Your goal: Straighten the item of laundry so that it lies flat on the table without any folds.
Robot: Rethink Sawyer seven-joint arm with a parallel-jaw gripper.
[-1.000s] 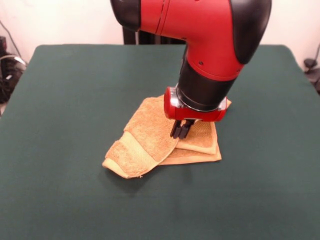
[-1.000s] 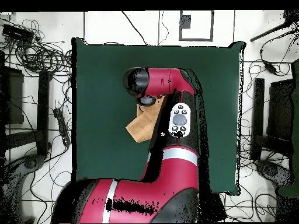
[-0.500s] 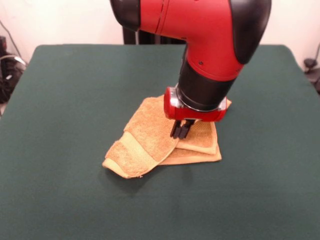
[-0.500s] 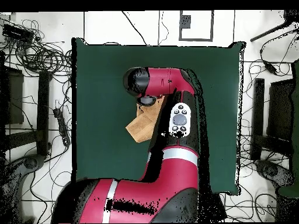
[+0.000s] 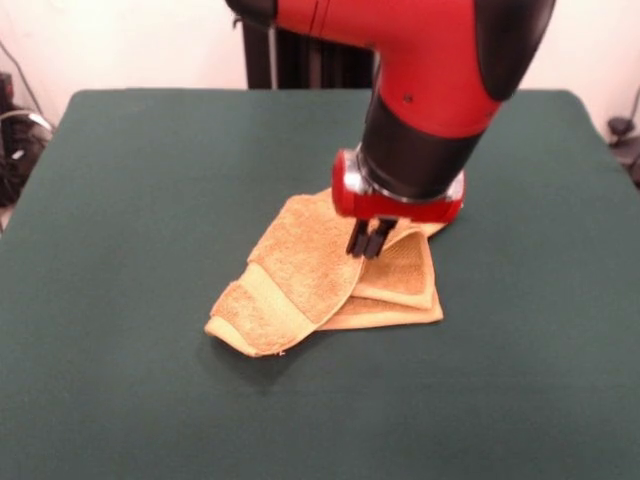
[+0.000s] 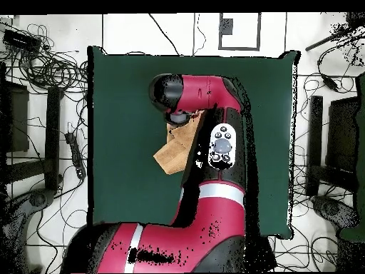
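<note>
Towel first: the orange-tan terry hand towel (image 5: 320, 280) lies bunched and folded just right of the middle of the front view, on the large table covered in dark green cloth (image 5: 130, 200). One end with a woven band curls over toward the lower left. Above its upper right part the red and black arm's gripper (image 5: 368, 240) hangs with dark fingers (image 5: 357, 238) drawn narrow, tips in the air above the cloth. Overhead, the arm hides most of it.
</note>
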